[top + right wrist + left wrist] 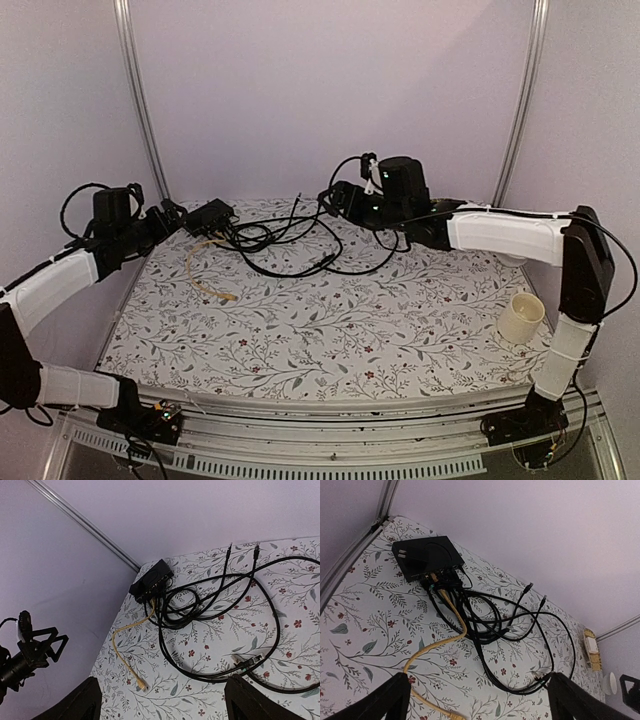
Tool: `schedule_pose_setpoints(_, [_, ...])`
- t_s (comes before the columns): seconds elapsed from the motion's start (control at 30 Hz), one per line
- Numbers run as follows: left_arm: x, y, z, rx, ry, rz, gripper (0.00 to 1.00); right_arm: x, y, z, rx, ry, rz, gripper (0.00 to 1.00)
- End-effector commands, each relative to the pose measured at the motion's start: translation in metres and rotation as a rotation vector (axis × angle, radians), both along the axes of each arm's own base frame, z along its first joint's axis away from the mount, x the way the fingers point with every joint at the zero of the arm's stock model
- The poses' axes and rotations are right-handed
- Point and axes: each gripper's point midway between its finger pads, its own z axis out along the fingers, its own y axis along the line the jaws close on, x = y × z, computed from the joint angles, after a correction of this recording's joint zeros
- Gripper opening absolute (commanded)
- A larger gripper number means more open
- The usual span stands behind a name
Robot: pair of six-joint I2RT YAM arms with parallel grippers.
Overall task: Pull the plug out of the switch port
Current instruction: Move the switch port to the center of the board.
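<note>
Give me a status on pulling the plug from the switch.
Done: nothing yet; the yellow cable and black cables run into the ports of the switch. In hand: the left gripper hovers open and empty beside the switch; the right gripper is open too, farther off. Left: grip a plug and pull it out.

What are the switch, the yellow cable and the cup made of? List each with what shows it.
Switch: probably hard plastic, black and matte, with a faint sheen on its flat top.
Yellow cable: a smooth, flexible jacket, rubbery or plastic, since it lies in loose curves.
Cup: cream, smooth and opaque. I cannot tell whether it is paper, plastic or ceramic.
</note>
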Motion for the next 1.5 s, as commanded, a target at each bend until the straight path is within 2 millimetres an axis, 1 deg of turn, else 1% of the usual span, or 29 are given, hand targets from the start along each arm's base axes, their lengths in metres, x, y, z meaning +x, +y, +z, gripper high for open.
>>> schedule_pose_setpoints(0.0, [0.015, 0.0, 0.017, -0.04, -0.043, -0.023, 0.98, 0.004, 0.059, -0.026, -0.085, 0.083, 0.074, 0.88])
schedule_pose_setpoints(0.07, [0.025, 0.002, 0.011, -0.027, -0.033, -0.047, 0.98, 0.012, 0.082, -0.048, -0.144, 0.095, 0.109, 0.88])
schedule_pose_setpoints(0.1, [0.031, 0.003, 0.003, -0.024, -0.008, -0.055, 0.98, 0.016, 0.089, -0.059, -0.173, 0.096, 0.123, 0.88])
schedule_pose_setpoints(0.2, [0.047, -0.004, -0.013, -0.021, 0.038, -0.121, 0.98, 0.028, 0.102, -0.084, -0.239, 0.095, 0.143, 0.88])
schedule_pose_setpoints(0.23, [0.052, -0.006, -0.02, -0.011, 0.061, -0.142, 0.98, 0.031, 0.105, -0.09, -0.253, 0.091, 0.145, 0.88])
schedule_pose_setpoints(0.27, [0.058, -0.008, -0.027, -0.005, 0.083, -0.163, 0.98, 0.034, 0.107, -0.096, -0.268, 0.085, 0.146, 0.88])
schedule_pose_setpoints(0.3, [0.063, -0.011, -0.036, -0.005, 0.111, -0.187, 0.98, 0.035, 0.108, -0.096, -0.275, 0.081, 0.146, 0.88])
schedule_pose_setpoints(0.37, [0.072, -0.017, -0.052, -0.019, 0.16, -0.229, 0.98, 0.037, 0.109, -0.12, -0.314, 0.092, 0.155, 0.88])
schedule_pose_setpoints(0.4, [0.076, -0.019, -0.059, -0.028, 0.184, -0.241, 0.97, 0.037, 0.108, -0.125, -0.327, 0.092, 0.16, 0.88])
schedule_pose_setpoints(0.5, [0.091, -0.021, -0.066, -0.053, 0.2, -0.25, 0.97, 0.034, 0.107, -0.133, -0.353, 0.086, 0.169, 0.88])
schedule_pose_setpoints(0.57, [0.101, -0.018, -0.07, -0.058, 0.211, -0.237, 0.98, 0.03, 0.103, -0.137, -0.36, 0.091, 0.172, 0.89])
schedule_pose_setpoints(0.6, [0.106, -0.017, -0.071, -0.062, 0.218, -0.232, 0.97, 0.028, 0.101, -0.144, -0.368, 0.1, 0.174, 0.89])
schedule_pose_setpoints(0.63, [0.112, -0.015, -0.076, -0.064, 0.231, -0.228, 0.98, 0.025, 0.099, -0.132, -0.357, 0.089, 0.175, 0.89])
schedule_pose_setpoints(0.67, [0.117, -0.014, -0.081, -0.067, 0.25, -0.222, 0.98, 0.023, 0.097, -0.13, -0.355, 0.087, 0.178, 0.89])
schedule_pose_setpoints(0.73, [0.126, -0.012, -0.093, -0.078, 0.283, -0.211, 0.98, 0.017, 0.092, -0.134, -0.365, 0.098, 0.183, 0.9])
schedule_pose_setpoints(0.87, [0.141, -0.007, -0.114, -0.108, 0.334, -0.178, 0.98, 0.01, 0.083, -0.133, -0.381, 0.101, 0.189, 0.91])
schedule_pose_setpoints(0.9, [0.143, -0.006, -0.129, -0.12, 0.368, -0.169, 0.97, 0.008, 0.082, -0.132, -0.385, 0.099, 0.191, 0.91])
schedule_pose_setpoints(0.97, [0.146, -0.005, -0.146, -0.134, 0.41, -0.153, 0.96, 0.006, 0.078, -0.13, -0.391, 0.098, 0.191, 0.91])
schedule_pose_setpoints(1.0, [0.146, -0.004, -0.151, -0.144, 0.422, -0.144, 0.95, 0.004, 0.077, -0.13, -0.395, 0.098, 0.193, 0.91])
schedule_pose_setpoints(1.13, [0.148, -0.003, -0.167, -0.187, 0.454, -0.104, 0.94, 0.002, 0.075, -0.131, -0.406, 0.099, 0.203, 0.92])
schedule_pose_setpoints(1.33, [0.156, -0.002, -0.181, -0.244, 0.453, -0.053, 0.92, 0.001, 0.075, -0.132, -0.418, 0.094, 0.215, 0.92])
schedule_pose_setpoints(1.47, [0.161, -0.001, -0.193, -0.297, 0.451, -0.012, 0.88, 0.0, 0.072, -0.133, -0.433, 0.096, 0.221, 0.92])
